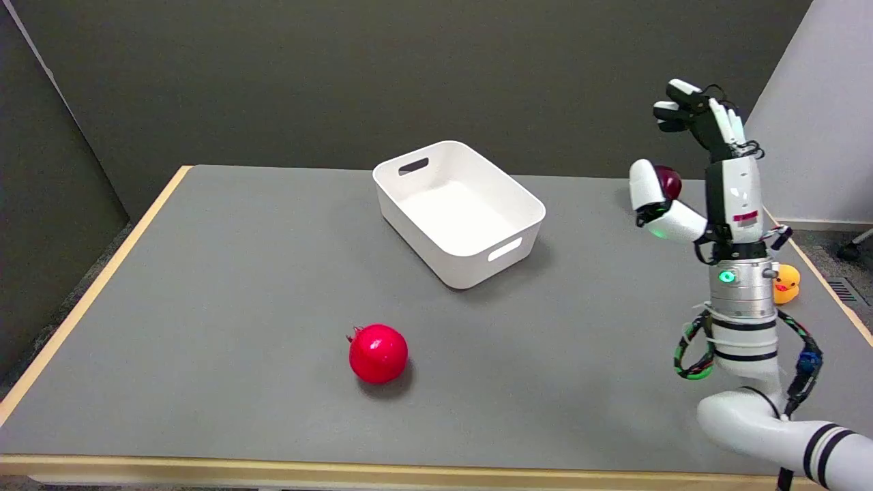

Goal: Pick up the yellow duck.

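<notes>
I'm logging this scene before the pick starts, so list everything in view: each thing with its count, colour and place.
Rubber duck: one, yellow and orange, near the table's right edge, partly hidden behind the right arm's wrist.
Pomegranate-like round fruit: one, bright red, front centre of the table.
Plastic bin with handle slots: one, white, nothing visible inside, back centre of the table.
Dark red round thing: one, far right of the table, partly hidden behind the thumb.
Table: one, grey top with light wood edging.
Right hand: one, black and white, raised above the table's right side, fingers apart, holding nothing.

Glossy red ball (378,353), smooth white plastic bin (458,213), matt grey table (204,307).
</notes>
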{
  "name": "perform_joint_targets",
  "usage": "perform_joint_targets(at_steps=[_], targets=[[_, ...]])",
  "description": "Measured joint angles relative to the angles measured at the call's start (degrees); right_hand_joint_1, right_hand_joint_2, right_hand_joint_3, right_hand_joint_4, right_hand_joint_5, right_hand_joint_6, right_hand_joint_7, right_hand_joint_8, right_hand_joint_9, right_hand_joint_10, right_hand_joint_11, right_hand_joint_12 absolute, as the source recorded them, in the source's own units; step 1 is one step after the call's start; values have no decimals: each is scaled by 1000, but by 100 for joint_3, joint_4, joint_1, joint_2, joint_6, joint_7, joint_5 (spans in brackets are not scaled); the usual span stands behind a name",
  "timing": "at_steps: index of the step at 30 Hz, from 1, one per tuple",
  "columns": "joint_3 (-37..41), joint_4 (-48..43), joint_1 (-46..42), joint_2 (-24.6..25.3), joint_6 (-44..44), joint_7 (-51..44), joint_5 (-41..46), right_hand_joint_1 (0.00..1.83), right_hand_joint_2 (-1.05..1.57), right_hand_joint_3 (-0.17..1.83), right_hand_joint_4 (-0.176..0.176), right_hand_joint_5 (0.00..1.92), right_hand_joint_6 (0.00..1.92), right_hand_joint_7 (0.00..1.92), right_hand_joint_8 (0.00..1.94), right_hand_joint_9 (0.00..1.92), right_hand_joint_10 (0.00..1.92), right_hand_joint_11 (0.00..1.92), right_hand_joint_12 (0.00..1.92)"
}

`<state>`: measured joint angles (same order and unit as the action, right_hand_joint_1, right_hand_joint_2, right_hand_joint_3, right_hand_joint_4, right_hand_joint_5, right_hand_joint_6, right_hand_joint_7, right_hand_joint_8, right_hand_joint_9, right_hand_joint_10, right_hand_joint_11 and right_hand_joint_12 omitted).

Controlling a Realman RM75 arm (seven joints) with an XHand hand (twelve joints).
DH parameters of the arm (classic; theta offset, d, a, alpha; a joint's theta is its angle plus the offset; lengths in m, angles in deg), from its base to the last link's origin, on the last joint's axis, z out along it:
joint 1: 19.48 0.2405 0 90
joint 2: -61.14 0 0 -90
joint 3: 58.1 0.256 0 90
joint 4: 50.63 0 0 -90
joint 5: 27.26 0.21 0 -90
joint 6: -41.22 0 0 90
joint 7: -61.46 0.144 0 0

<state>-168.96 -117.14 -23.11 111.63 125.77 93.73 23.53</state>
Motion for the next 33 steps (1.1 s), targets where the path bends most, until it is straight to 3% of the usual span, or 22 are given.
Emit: perform_joint_targets(at_steps=[8, 18, 25, 27, 33], targets=[[341, 359, -124, -135, -126, 574, 11, 483, 697, 956, -15, 253, 513, 489, 596, 433, 1028, 135, 1313], [833, 641, -478, -185, -248, 758, 138, 574, 676, 888, -38, 261, 493, 441, 563, 331, 986, 18, 1249], [1205, 757, -913, -155, -377, 441, 643, 578, 686, 853, -49, 252, 462, 352, 480, 220, 871, -1, 1208], [1271, 778, -1009, -143, -404, 315, 867, 525, 657, 948, -53, 231, 476, 299, 492, 203, 805, 8, 1145], [1407, 812, -1215, -57, -428, -86, 1682, 544, 646, 957, -60, 219, 473, 265, 471, 170, 771, -1, 1111]])
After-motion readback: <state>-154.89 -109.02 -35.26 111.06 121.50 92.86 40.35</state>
